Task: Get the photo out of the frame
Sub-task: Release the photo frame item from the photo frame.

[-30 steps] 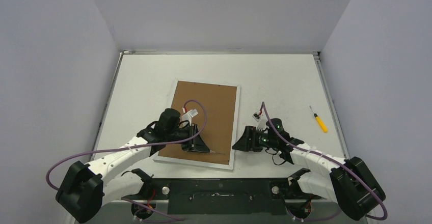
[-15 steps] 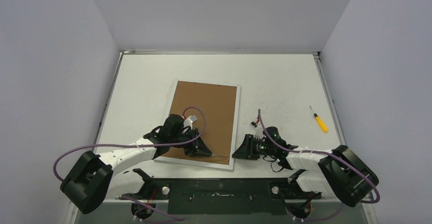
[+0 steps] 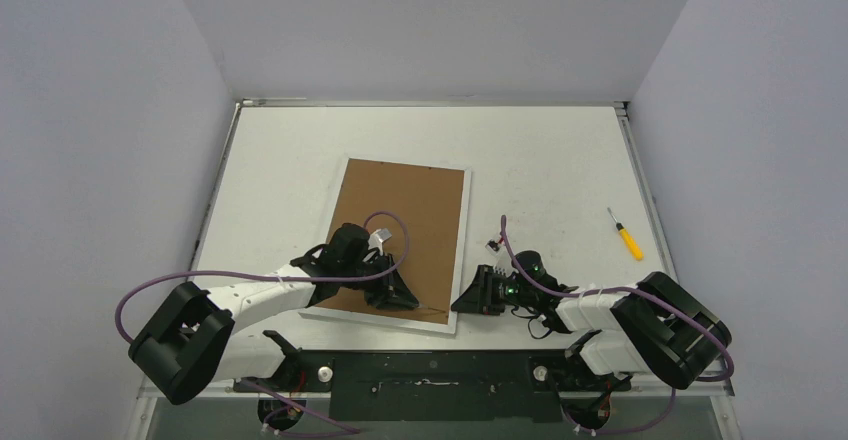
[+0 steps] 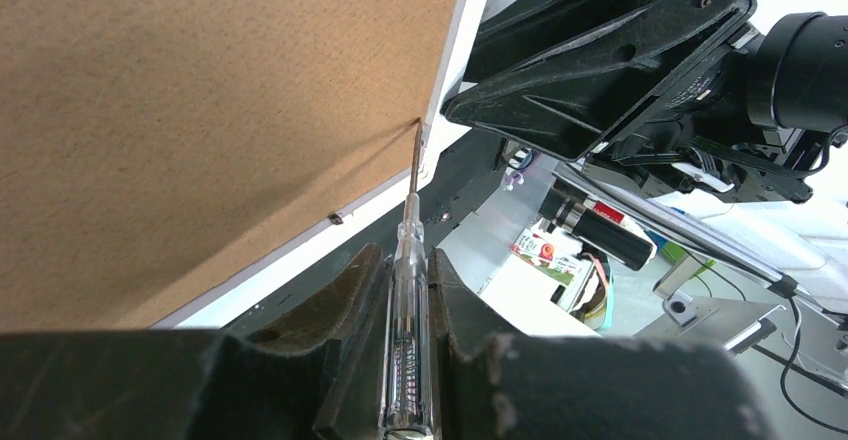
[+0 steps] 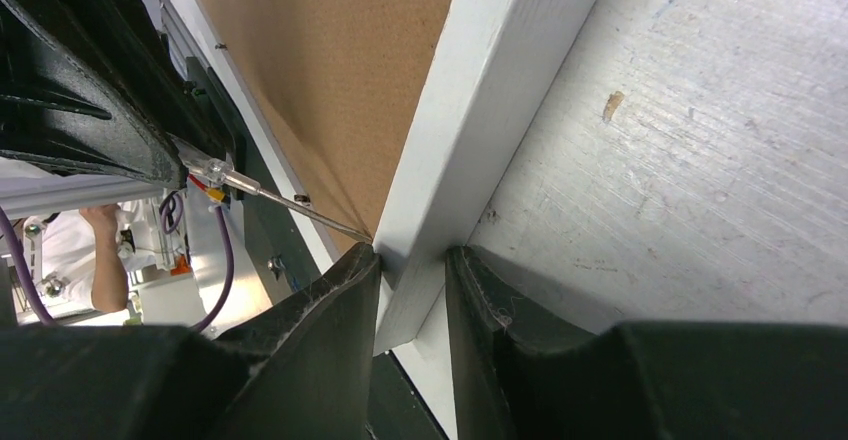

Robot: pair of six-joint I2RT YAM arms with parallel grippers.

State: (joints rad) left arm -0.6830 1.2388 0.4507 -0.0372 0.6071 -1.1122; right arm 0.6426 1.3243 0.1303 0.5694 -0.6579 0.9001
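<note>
On the white surface, the frame is lying face down near the front edge, its brown fibreboard back showing inside a narrow white border. The right pincer is clamping the border at the near right corner. The left pincer is gripping a clear-handled screwdriver, its tip touching that corner's seam.

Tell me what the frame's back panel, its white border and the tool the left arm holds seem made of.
Back panel: looks like brown fibreboard, matte, finely speckled. White border: smooth, evenly white, probably painted wood or board; the core is hidden. Tool: clear plastic handle with a spring showing inside, and a thin, bare grey metal shaft.
</note>
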